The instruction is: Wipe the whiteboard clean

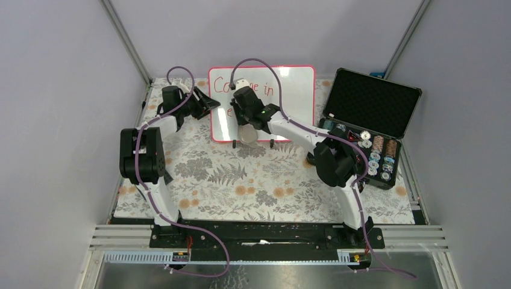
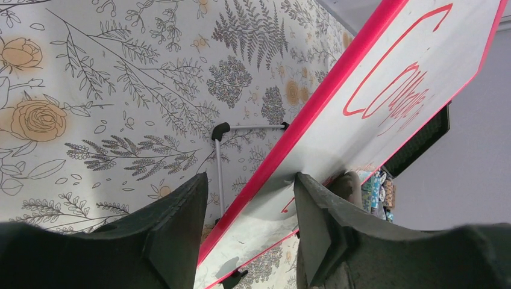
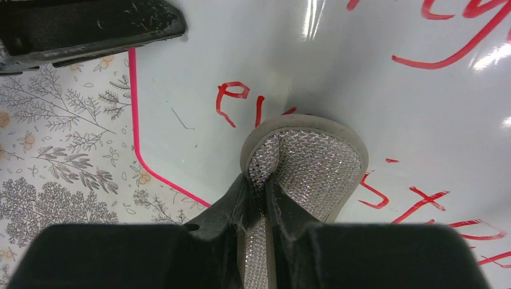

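The whiteboard [image 1: 295, 90] is being propped at a tilt on its small black feet [image 2: 220, 129] at the far middle of the floral tablecloth [image 1: 241, 180], with its pink-red frame being shown along every edge and red handwriting [image 3: 232, 96] being carried across its glossy face. Its left edge is being straddled by the left gripper [image 2: 250, 180], whose two dark fingers [image 2: 181, 223] are being kept apart, one on each side of the frame; in the left wrist view a gap is being shown between the outer finger and the frame, while the inner finger is being seen right against the written face, so the claw is being read as spread and not clamped. The right gripper [image 3: 265, 186] is being reached over the lower left part of the board, its fingers being pressed together on a grey eraser pad [image 3: 313, 156] with a glittering mesh side; the pad is being pinched at its fold and its rounded end is being held just off the white surface, just below the red strokes. An open black case [image 1: 370, 99] with a foam-lined lid is being kept just right of the board, and rows of round coloured discs [image 1: 376, 150] are being held in its tray
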### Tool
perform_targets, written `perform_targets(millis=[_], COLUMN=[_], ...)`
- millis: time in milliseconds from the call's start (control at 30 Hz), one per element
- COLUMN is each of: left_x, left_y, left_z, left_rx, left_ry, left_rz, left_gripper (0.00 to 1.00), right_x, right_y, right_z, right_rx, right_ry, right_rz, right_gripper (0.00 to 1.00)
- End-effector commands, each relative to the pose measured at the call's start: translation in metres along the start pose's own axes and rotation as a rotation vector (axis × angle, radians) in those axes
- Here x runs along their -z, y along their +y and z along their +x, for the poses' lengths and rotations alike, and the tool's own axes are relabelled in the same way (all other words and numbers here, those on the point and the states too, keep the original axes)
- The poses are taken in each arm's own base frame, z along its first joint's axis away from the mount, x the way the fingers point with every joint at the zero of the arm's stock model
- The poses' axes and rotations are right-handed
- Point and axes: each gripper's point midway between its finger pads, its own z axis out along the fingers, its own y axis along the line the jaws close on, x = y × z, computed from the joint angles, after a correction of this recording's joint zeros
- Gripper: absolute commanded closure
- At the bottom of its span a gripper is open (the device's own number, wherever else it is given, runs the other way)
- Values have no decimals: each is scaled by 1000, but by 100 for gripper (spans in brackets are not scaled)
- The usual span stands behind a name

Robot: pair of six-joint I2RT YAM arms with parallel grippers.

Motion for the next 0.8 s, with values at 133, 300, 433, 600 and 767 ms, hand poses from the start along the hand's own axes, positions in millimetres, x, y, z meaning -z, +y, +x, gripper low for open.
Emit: perform_targets(millis=[133,300,433,600,767], left_x=[3,3,3,1,1], left_y=[-14,-11,-11,-10,-13], left_z=[-19,-18,-18,-16,-16], left_rx=[-61,-57,-59,-60,-62], left_ry=[-55,-56,-57,-51,-51], left_rz=[-15,-26,-30,-34,-30], left_gripper=[45,47,47,47,47], right_x=[10,24,37,46,41], right_y=[-23,-79,-123,-155,-149], right_z=[-22,-10,4,11,9], right_rx=[-12,-56,-74,-57,-43], right_ry=[-69,-69,-46,-33,-19], right_rz=[89,193,288,363,327], right_gripper=[100,100,100,100,100])
